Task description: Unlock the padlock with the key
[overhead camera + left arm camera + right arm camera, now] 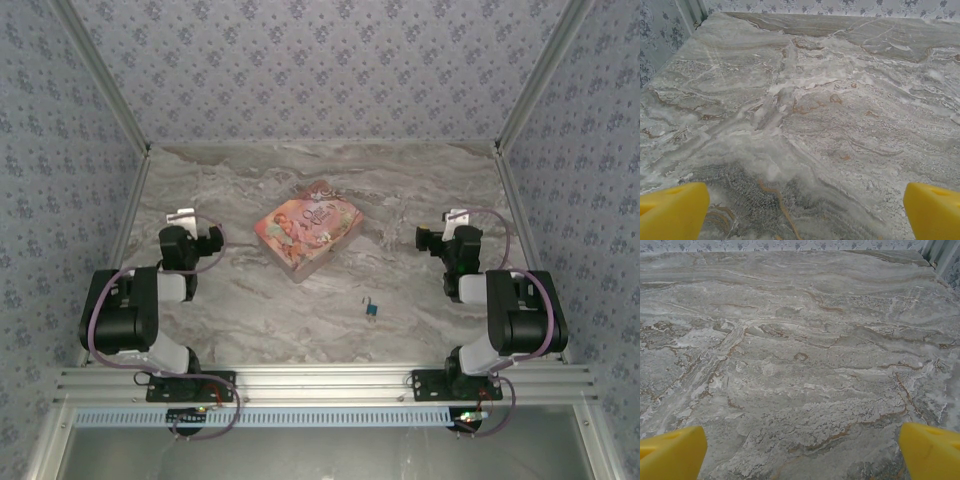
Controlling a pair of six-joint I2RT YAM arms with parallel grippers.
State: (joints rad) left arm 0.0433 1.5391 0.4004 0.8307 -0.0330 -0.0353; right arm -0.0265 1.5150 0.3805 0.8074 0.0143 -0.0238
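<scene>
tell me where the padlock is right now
In the top external view the padlock lies on the marble table, right of centre, on the near side of the pink tin.

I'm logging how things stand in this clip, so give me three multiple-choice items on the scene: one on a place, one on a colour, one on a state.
1. Where does the padlock lie relative to the pink tin?
A. On top of it
B. Nearer the arm bases, toward the right arm's side
C. Behind it, by the far wall

2. What colour is the padlock's body?
A. Red
B. Yellow
C. Blue-teal

3. How are the left pincer and the right pincer?
A. Both open, holding nothing
B. Left shut on the padlock
C. Both shut

Answers:
1 B: the top view shows it lying apart from the tin on that side.
2 C: its body shows blue-teal.
3 A: each wrist view shows yellow fingertips wide apart over the bare marble table.
</scene>
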